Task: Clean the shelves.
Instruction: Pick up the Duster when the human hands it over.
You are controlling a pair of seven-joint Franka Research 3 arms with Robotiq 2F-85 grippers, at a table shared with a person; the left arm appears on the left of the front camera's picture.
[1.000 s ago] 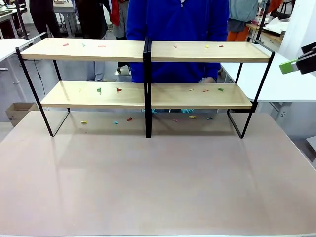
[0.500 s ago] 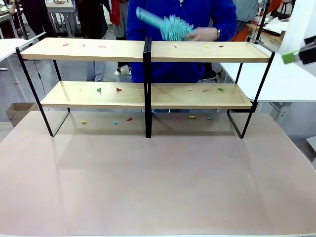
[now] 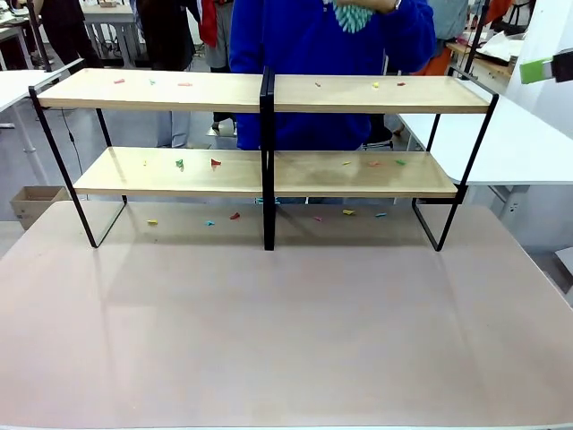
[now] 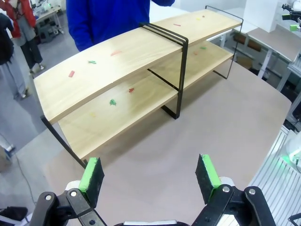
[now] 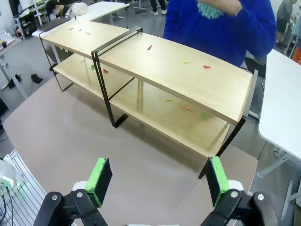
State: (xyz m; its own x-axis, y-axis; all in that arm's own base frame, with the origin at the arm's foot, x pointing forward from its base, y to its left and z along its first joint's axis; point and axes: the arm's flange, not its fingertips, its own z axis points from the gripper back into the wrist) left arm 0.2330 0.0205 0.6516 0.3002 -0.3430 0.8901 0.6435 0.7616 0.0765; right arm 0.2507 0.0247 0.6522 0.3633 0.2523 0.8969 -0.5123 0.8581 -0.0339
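Many small coloured scraps (image 3: 183, 84) lie scattered over the shelves (image 3: 179, 91), so the cleaning looks barely begun, if begun at all. The rack stands across the far half of the table (image 3: 286, 340), at 12 o'clock from the robot, with its black centre post in the middle. Red, green and yellow bits dot the top board on both sides of the post. More sit on the lower board, and a further row lies on the table under it. No stretch of either board looks swept.

A person (image 3: 304, 54) in a blue top stands behind the rack and holds a teal duster (image 3: 354, 15) up at chest height, toward 1 o'clock, well above the top board and touching nothing.

The left gripper (image 4: 148, 162) hangs over the table with its green pads spread wide and nothing between them. The right gripper (image 5: 158, 162) is likewise fully spread and empty, raised off toward 2 o'clock at the rack's right end.

By my reading, both boards and the table beneath are all left to do.
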